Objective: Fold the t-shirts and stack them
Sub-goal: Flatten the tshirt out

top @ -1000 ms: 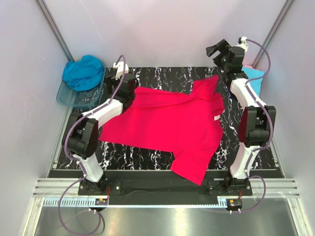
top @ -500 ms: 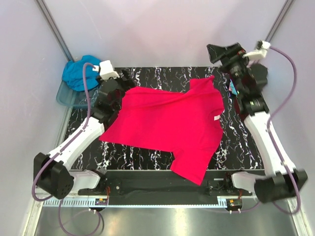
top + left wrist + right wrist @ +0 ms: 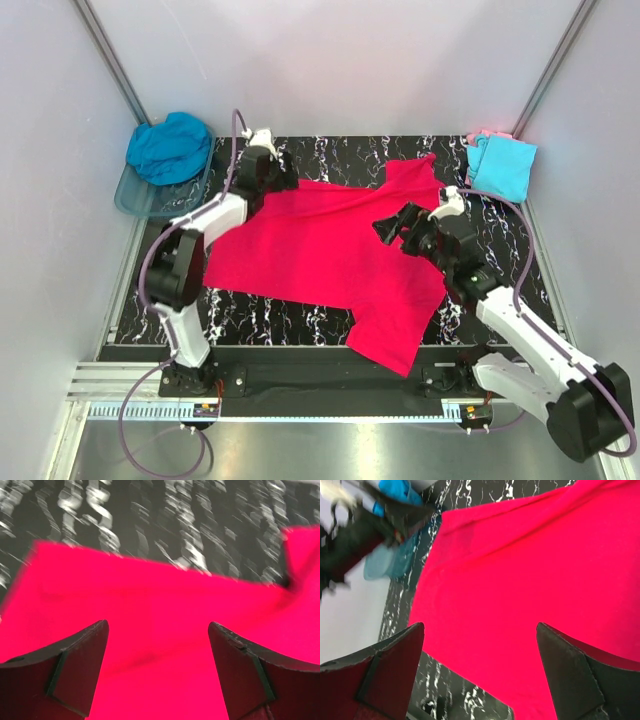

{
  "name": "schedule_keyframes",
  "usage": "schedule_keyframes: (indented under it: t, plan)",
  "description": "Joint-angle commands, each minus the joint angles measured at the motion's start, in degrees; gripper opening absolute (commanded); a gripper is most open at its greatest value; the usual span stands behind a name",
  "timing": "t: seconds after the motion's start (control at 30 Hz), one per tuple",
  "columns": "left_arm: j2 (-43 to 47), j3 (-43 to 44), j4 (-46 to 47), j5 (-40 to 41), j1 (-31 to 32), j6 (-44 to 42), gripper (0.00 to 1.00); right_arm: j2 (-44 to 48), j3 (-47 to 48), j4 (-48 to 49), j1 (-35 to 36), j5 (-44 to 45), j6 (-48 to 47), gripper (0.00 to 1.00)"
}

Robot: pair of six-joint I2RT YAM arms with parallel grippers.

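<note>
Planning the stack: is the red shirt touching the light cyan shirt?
Apart. The top view shows bare marbled table between the red shirt and the light cyan shirt.

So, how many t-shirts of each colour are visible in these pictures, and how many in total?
Pink-red t-shirt: 1
Teal-blue t-shirt: 1
Light cyan t-shirt: 1
Pale pink t-shirt: 1 (only an edge shows)
Total: 4

The black marbled table [image 3: 330, 155] bears a spread pink-red t-shirt [image 3: 320, 250] and a cyan t-shirt [image 3: 503, 168].
</note>
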State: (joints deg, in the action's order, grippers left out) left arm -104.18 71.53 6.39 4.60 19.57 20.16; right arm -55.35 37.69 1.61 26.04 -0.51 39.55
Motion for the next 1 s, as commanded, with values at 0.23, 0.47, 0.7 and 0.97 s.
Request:
schedule_keyframes:
  t: [0.23,0.47,0.7,0.97]
  plan:
    - [-22.3,31.2,-10.6,-3.0,-11.4,-5.0,0.84,8.7,-7.4,3.9,1.6,0.7,-2.8,1.00]
    - [-29.0,37.2,-21.9,-8.2,-14.2,1.4,0.77,14.9,-9.0,2.5,1.8,3.8,-2.5,1.00]
    - [-22.0,32.2,-23.2,-9.3,-13.5,3.9,0.75,16.2,-9.4,2.8,2.7,5.1,-2.5,1.00]
    - [-19.4,27.0,-24.0,-6.8,-11.7,3.0,0.74,16.9,-9.7,2.8,2.7,5.7,-2.2,1.00]
